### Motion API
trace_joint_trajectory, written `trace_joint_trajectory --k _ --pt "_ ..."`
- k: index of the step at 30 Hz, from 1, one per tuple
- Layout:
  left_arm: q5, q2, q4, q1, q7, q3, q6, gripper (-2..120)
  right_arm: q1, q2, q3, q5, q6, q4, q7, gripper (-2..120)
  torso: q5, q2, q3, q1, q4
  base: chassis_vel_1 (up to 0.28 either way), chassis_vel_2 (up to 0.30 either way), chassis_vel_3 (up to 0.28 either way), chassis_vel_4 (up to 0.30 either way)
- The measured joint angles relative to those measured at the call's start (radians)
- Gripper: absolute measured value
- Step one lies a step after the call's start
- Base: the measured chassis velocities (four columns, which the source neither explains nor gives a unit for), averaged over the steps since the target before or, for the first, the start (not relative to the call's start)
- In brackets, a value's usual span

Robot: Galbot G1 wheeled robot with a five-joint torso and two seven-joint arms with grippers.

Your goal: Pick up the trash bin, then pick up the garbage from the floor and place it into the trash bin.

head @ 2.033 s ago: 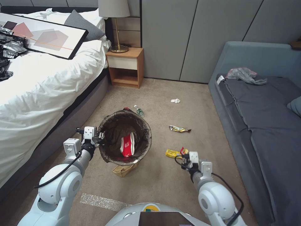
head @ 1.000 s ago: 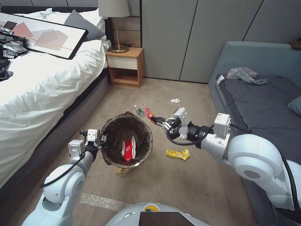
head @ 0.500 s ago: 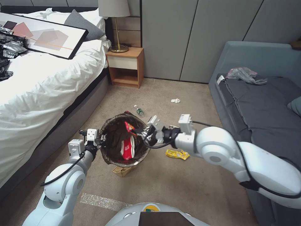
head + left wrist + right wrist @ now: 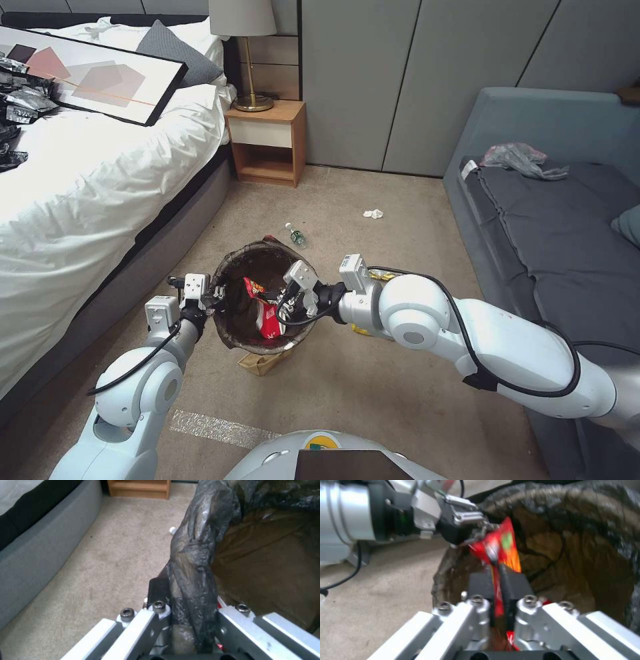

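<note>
The red snack packet (image 4: 498,547) looks light, thin and crinkly, so an edge pinch suits it, and the right gripper (image 4: 277,293) has it clamped that way, over the trash bin (image 4: 230,330). The left gripper (image 4: 215,291) is clamped on the bin's bag-covered rim. Inside lies 1 red-and-white packet (image 4: 270,323).

Mouth of small round white plastic trash bin with dark bag liner (image 4: 235,331) partly taken: right gripper (image 4: 277,293) reaches in over near-sofa rim, jaws pinching red snack packet (image 4: 253,287); red-and-white packet (image 4: 270,321) lies inside. Left gripper (image 4: 215,292) clamps bed-side rim. Brown paper bag (image 4: 261,362) touches bin base. Grey bed frame (image 4: 133,267) near on left; carpet (image 4: 373,387) toward grey sofa (image 4: 567,267) open beyond yellow wrapper (image 4: 360,329) under right arm.
</note>
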Motion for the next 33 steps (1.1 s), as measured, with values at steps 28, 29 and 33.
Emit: trace_joint_trajectory --k 28,29,33 --pt "-0.001 0.001 -0.001 -0.003 0.001 -0.007 -0.003 0 -0.122 -0.029 0.225 0.033 0.068 0.043 0.033 100 0.0001 0.000 0.000 0.000 0.0001 0.000 0.000 0.000 0.000" --pt "-0.001 0.001 -0.001 -0.003 0.001 -0.007 -0.003 0 -0.122 -0.029 0.225 0.033 0.068 0.043 0.033 100 0.0001 0.000 0.000 0.000 0.0001 0.000 0.000 0.000 0.000" --pt "-0.001 0.000 -0.001 -0.003 0.001 -0.008 -0.004 0 -0.138 -0.035 0.286 0.038 0.086 0.058 0.040 100 0.0003 0.000 0.000 0.000 -0.0001 0.000 0.000 0.000 0.000"
